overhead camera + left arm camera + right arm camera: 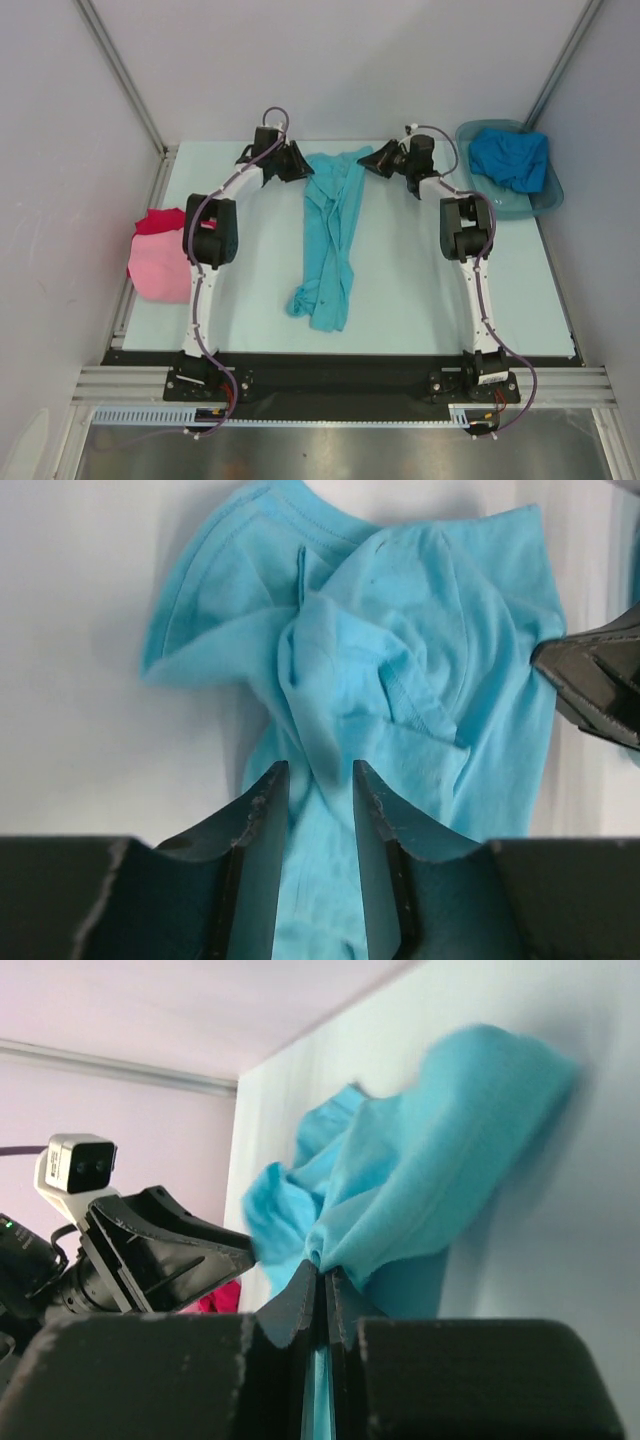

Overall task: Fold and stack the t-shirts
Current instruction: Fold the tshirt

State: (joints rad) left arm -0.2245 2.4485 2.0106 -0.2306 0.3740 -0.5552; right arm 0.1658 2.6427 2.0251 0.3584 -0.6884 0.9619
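The turquoise t-shirt (330, 235) lies bunched in a long strip down the middle of the table. It also shows in the left wrist view (400, 680) and the right wrist view (430, 1180). My left gripper (305, 165) is at the shirt's far left corner. In its wrist view (320, 770) the jaws stand apart, with cloth lying between them. My right gripper (367, 160) is at the far right corner, shut on a fold of the shirt (322, 1275). A pink t-shirt (160, 272) and a red t-shirt (160, 220) lie at the left edge. The deeper blue t-shirt (510, 155) sits in the tub.
The grey translucent tub (545, 200) stands at the far right corner of the table. The two grippers face each other closely across the shirt's far end; the right gripper's finger (600, 680) shows in the left wrist view. Walls enclose the table on three sides.
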